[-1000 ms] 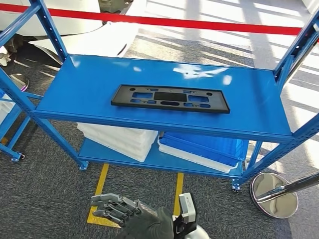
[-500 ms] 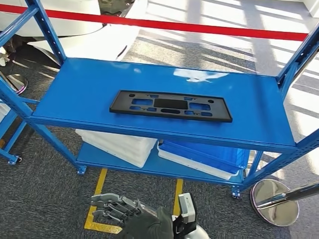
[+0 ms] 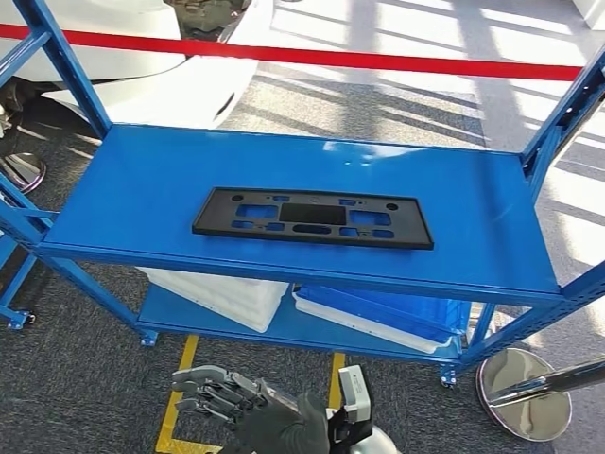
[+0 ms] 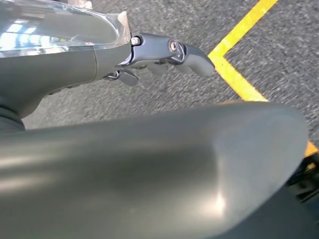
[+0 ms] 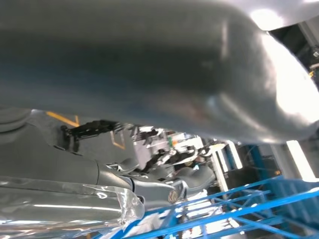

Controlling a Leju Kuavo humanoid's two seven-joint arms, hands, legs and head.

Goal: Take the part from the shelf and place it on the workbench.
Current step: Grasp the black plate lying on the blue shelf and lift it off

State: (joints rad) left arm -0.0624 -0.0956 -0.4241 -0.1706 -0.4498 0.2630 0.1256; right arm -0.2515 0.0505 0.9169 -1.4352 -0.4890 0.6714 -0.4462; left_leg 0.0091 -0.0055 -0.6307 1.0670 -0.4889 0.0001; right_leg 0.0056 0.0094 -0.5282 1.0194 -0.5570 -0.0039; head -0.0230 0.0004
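Observation:
The part (image 3: 312,218) is a long flat black plate with cut-outs. It lies near the front edge of the blue shelf's (image 3: 463,208) upper board. My left hand (image 3: 221,397) hangs low in front of me, well below and short of the shelf. Its fingers are stretched out and apart above the grey carpet, with nothing in them. In the left wrist view the fingers (image 4: 165,52) reach out over the floor by a yellow line (image 4: 240,82). My right hand (image 5: 165,186) holds nothing, and blue shelf bars lie beyond it.
On the lower board lie stacked white trays (image 3: 228,293) and blue trays (image 3: 400,307). A shiny stanchion base (image 3: 525,392) stands on the floor at the right, near the shelf's leg. A red barrier belt (image 3: 356,59) runs behind the shelf. Yellow floor tape (image 3: 175,407) runs under my hand.
The whole picture has shifted: the camera has moved nearer the shelf, which now sits lower and larger. The part lies as before. My left hand keeps its pose.

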